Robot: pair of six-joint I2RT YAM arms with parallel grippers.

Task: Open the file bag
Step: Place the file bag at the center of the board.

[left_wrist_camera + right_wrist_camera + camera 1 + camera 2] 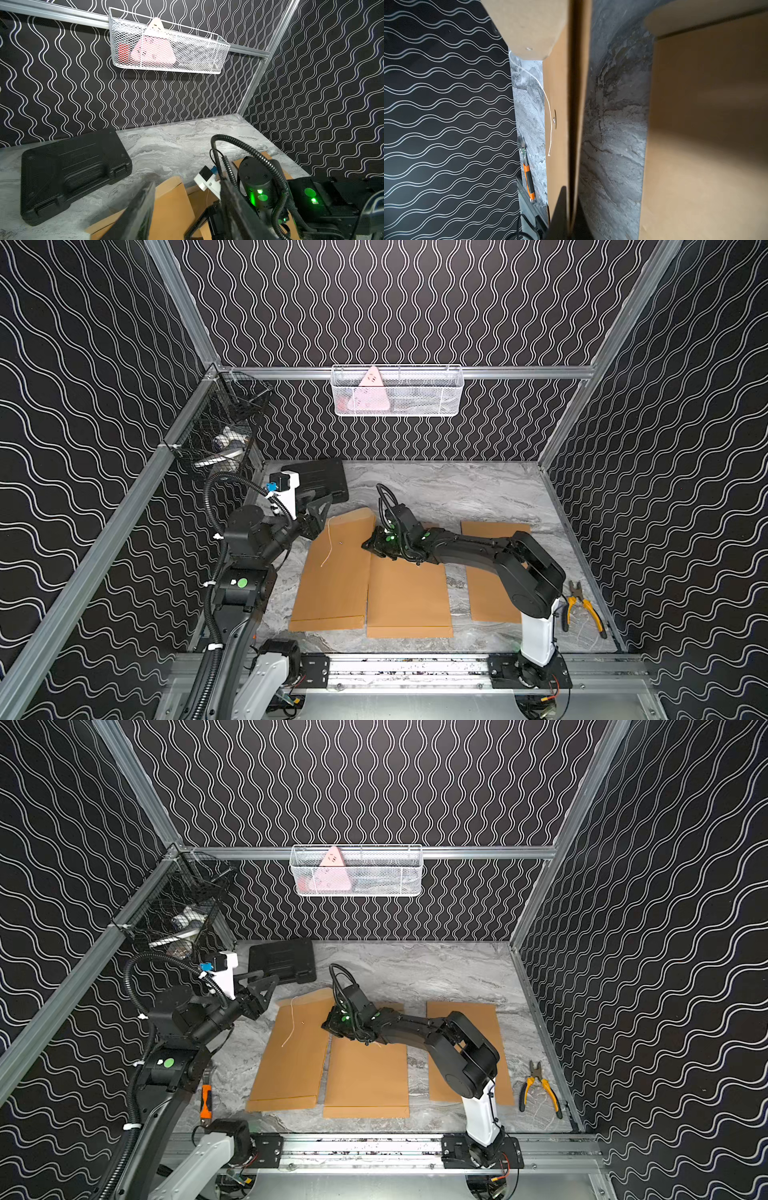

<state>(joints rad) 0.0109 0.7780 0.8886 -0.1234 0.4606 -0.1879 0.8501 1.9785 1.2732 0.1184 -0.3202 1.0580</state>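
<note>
Right gripper (371, 546) pinches one edge among three file bags (409, 597); left gripper (318, 518) hangs spread, empty.

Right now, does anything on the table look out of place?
Only the left file bag: its flap is lifted and its string trails loose across the front, unwound from the button.

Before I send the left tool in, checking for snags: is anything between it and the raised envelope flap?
Nothing visible does: the left tool hangs open beside the flap; the string trails down the envelope.
</note>
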